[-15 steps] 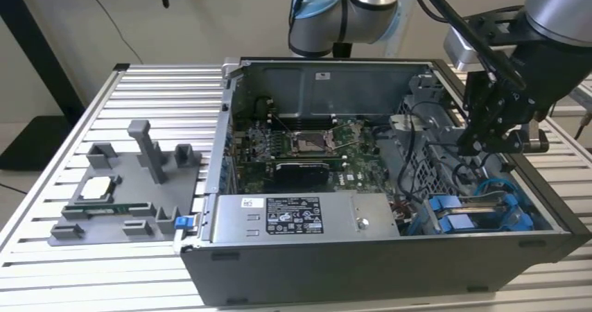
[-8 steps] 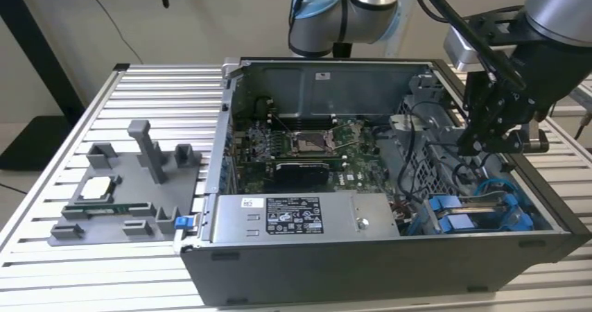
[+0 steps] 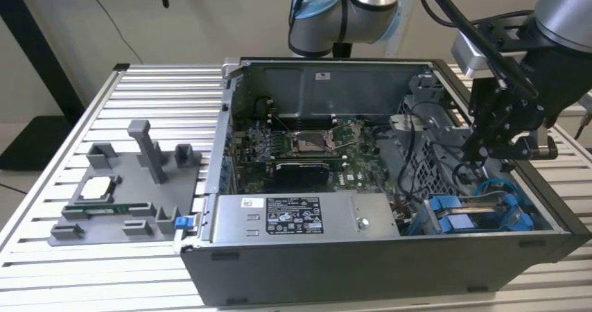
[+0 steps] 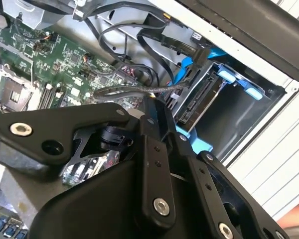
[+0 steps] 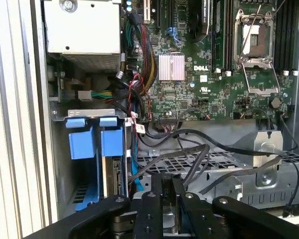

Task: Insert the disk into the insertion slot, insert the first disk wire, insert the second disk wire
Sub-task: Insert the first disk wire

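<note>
Closest to the lens in the first wrist view, found the black hand [image 5: 168,183], its fingers [image 5: 162,193] drawn together with nothing made out between them. Placed it over the middle of the open computer case's right side in the exterior view, just above a perforated cage [image 5: 189,162] draped with loose black wires [image 5: 224,149]. Saw the case standing on a slatted worktop [image 3: 138,83].

Located the disk [image 5: 114,177] already down in the insertion slot [image 5: 89,115], below the blue carrier tabs [image 5: 112,142], its connector edge showing. Could not tell whether the thin blue wire [image 5: 134,174] just beside it was plugged in.

Judged the disk rigid, fairly heavy and sensitive to knocks. Reckoned it best taken by the blue carrier frame, never by the label face or connector edge. Judged the wires light, limp and springy, apt to twist or slip if pinched along the cord. Reckoned them best gripped on the stiff plug body, held square to the socket.
</note>
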{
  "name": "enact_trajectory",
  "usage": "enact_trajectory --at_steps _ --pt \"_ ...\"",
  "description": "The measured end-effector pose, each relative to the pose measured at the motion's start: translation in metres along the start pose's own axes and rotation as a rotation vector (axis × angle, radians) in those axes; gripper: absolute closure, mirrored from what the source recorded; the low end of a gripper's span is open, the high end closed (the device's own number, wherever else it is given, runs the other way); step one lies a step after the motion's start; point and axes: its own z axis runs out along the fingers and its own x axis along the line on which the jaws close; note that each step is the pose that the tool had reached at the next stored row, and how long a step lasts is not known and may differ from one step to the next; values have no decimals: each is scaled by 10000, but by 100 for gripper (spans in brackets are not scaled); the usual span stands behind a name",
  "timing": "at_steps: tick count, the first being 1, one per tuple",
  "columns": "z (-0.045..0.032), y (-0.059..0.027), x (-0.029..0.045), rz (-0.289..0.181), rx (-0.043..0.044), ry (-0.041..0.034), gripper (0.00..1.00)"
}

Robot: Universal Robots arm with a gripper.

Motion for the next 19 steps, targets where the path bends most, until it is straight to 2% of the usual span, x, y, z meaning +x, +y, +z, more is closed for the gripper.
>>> enact_trajectory --at_steps 8,11,14,16,19 --pt "24 -19 154 12 2 3 100" --pt "50 -39 185 12 2 3 100" --pt "69 -94 192 17 -9 22 100" --pt "74 -128 191 25 -14 81 100" --pt "80 -153 191 84 0 274 100"
